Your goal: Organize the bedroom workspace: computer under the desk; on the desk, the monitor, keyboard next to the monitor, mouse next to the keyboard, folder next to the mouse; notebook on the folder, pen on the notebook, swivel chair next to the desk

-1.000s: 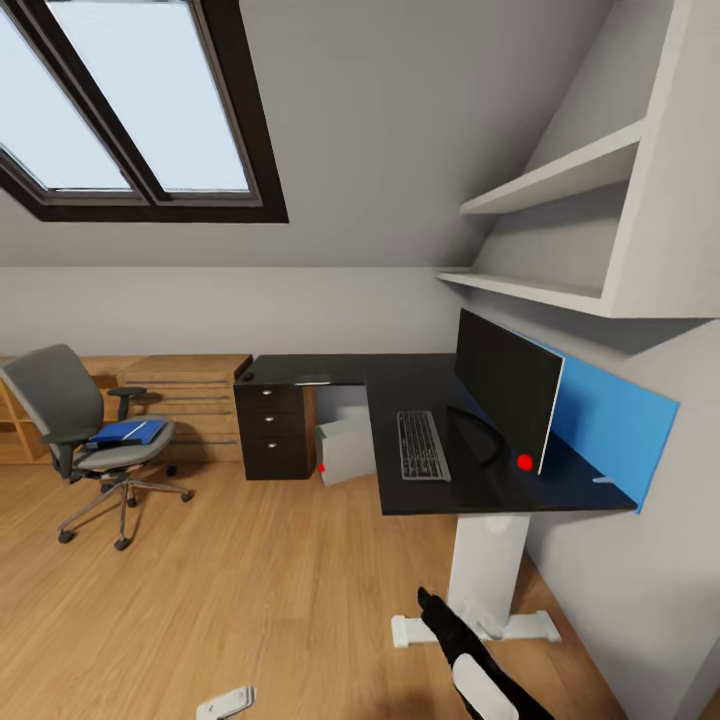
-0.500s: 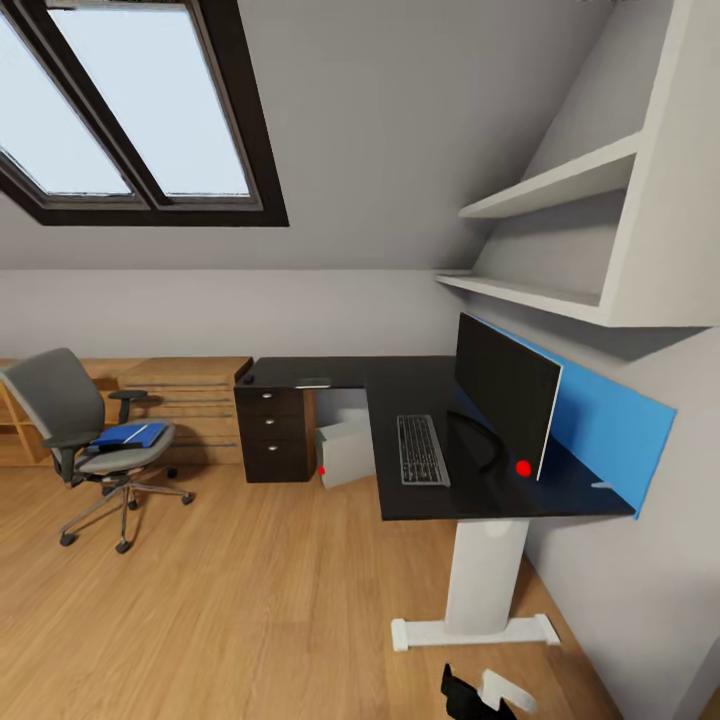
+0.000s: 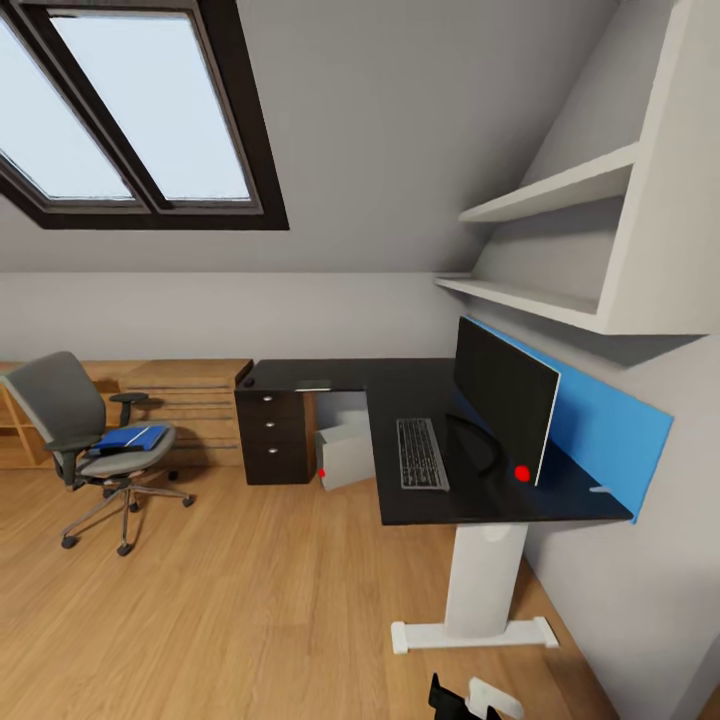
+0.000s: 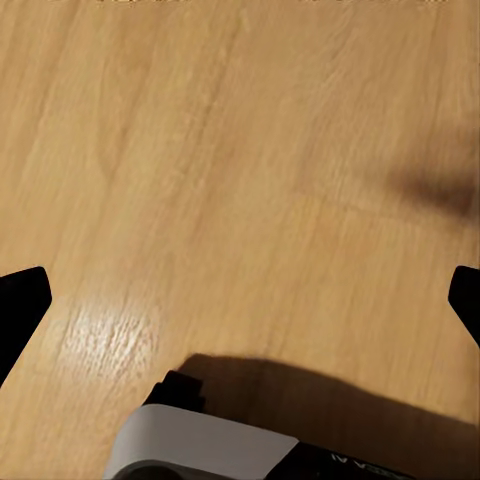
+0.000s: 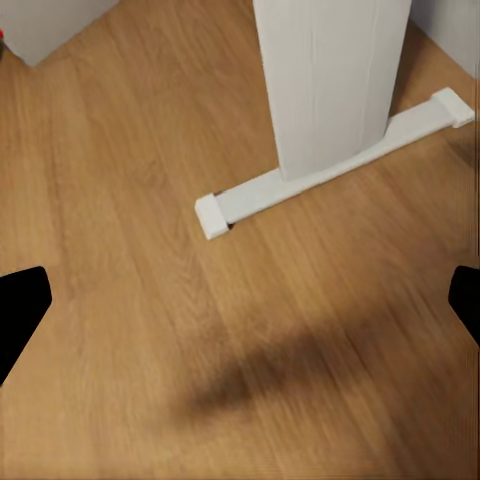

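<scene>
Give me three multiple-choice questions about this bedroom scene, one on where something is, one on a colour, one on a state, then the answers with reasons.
1. Where does the folder lie?
A. on the swivel chair's seat
B. on the desk beside the keyboard
C. on the floor

2. What colour is the panel behind the monitor?
A. red
B. blue
C. green

3. How do the right pincer's fingers stand?
A. shut on a pen
B. shut on nothing
C. spread wide apart

Answers:
1. A: the folder rests on the swivel chair, away from the desk.
2. B: the panel behind the monitor is bright blue.
3. C: the right pincer has fingertips at opposite edges of the right wrist view, only floor between.
</scene>
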